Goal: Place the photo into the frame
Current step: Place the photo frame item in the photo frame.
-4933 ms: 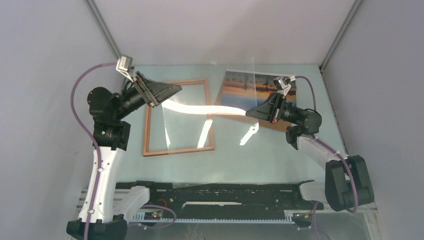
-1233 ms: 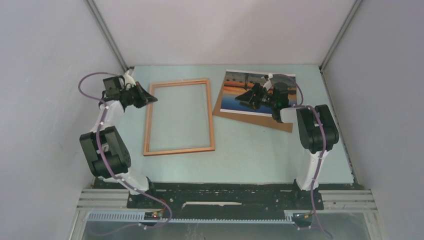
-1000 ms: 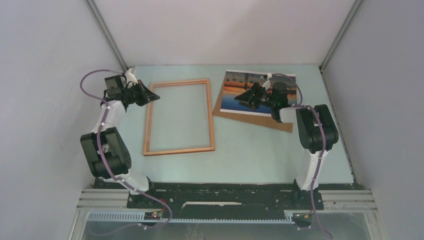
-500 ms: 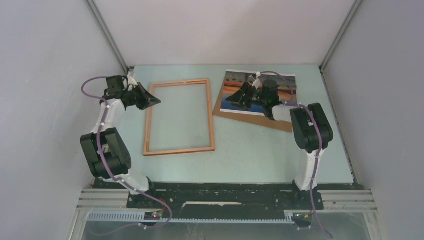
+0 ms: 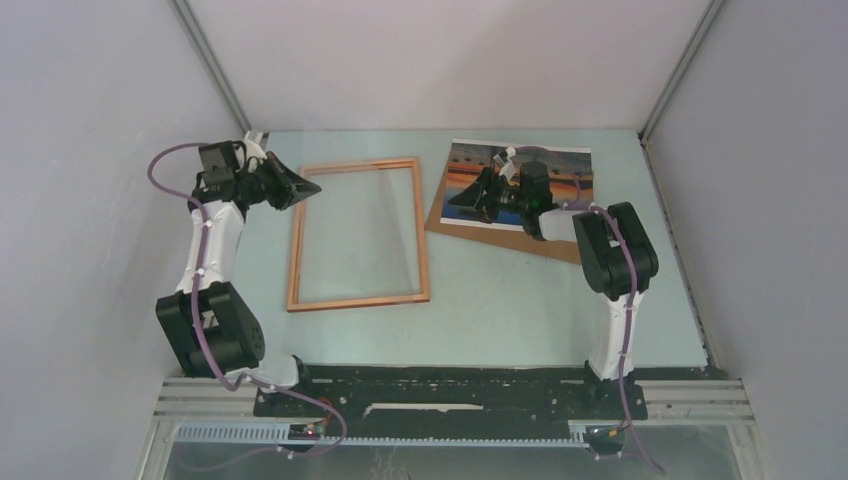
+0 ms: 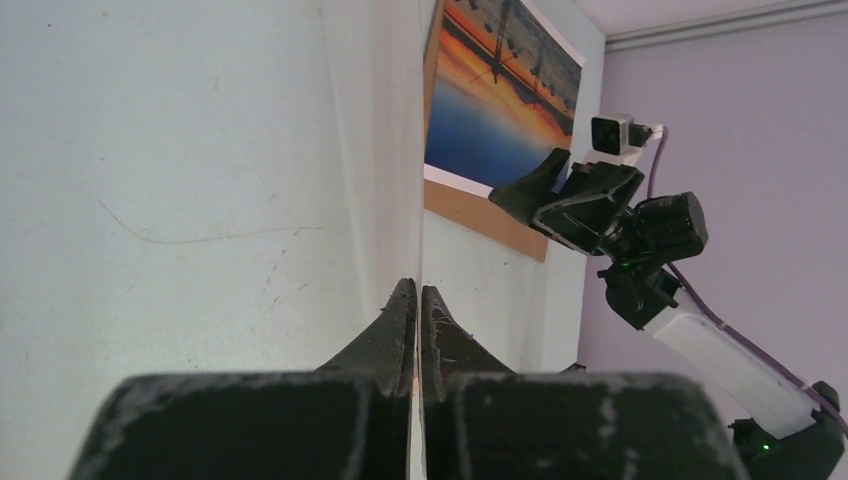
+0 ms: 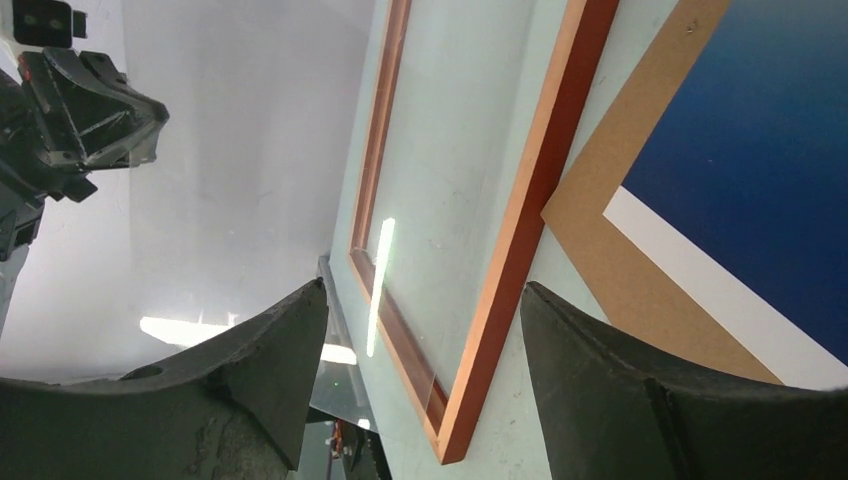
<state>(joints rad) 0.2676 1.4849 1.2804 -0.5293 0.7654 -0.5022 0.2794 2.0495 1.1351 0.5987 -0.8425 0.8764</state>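
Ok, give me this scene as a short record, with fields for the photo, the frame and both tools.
photo: face up on the brown backing board, outside the frame
frame: flat on the table, left of the photo in the top view, no photo in it
left tool: shut, at the frame's far left corner
right tool: open, over the photo's left end, holding nothing
task state: photo not yet in frame

text / labels / brands / numbers: none legible | views: top, left wrist, right wrist
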